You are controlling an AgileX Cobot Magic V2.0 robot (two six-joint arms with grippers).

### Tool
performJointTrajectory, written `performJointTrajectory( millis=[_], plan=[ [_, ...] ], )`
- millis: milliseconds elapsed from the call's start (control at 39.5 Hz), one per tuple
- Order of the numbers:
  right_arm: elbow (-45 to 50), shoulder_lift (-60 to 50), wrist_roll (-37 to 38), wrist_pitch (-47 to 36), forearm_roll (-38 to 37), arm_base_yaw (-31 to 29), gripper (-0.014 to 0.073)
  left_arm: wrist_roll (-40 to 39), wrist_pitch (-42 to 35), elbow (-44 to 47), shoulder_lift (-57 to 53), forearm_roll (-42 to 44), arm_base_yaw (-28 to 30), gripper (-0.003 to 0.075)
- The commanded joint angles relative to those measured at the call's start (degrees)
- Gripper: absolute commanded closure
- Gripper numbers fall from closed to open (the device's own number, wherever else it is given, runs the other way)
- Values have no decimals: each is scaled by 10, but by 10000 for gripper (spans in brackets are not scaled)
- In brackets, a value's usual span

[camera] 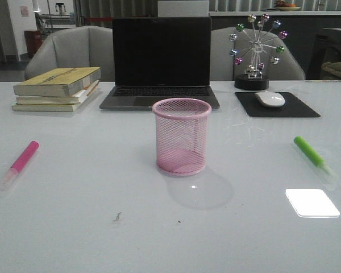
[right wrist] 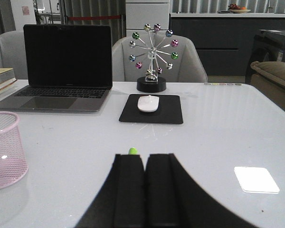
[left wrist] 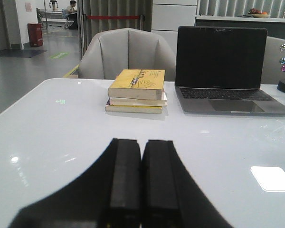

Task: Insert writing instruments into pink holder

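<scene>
Left gripper (left wrist: 141, 190) and right gripper (right wrist: 143, 190): fingers pressing together, holding nothing. Round pink wire-mesh holder (camera: 181, 136) is standing upright btwn both arms. Bright pink marker (camera: 20, 161) is lying flat, left side; lime green marker (right wrist: 133, 151) is peeking just past right fingertips.

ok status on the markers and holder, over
Both grippers shut, empty. Pink marker and green marker lie flat beside upright, empty pink holder. Nothing blocking.

laptop (camera: 161, 62), books (camera: 58, 89), mouse (camera: 270, 99)
</scene>
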Motion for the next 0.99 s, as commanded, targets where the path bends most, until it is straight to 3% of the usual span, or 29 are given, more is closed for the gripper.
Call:
performJointTrajectory(
  millis=[0,608,709,963],
  plan=[
    [0,-12,0,-51,-7,-1,564,-6,-54,2,-12,-6,-1,629],
    [0,-12,0,-51,-7,-1,564,-6,-64,2,-12,-6,-1,629],
    [0,-12,0,-57,-7,-2,564,-6,-97,2,-12,-6,-1,629],
    [0,-12,1,-91,-7,-2,564,-6,-268,2,-12,-6,-1,629]
  ],
)
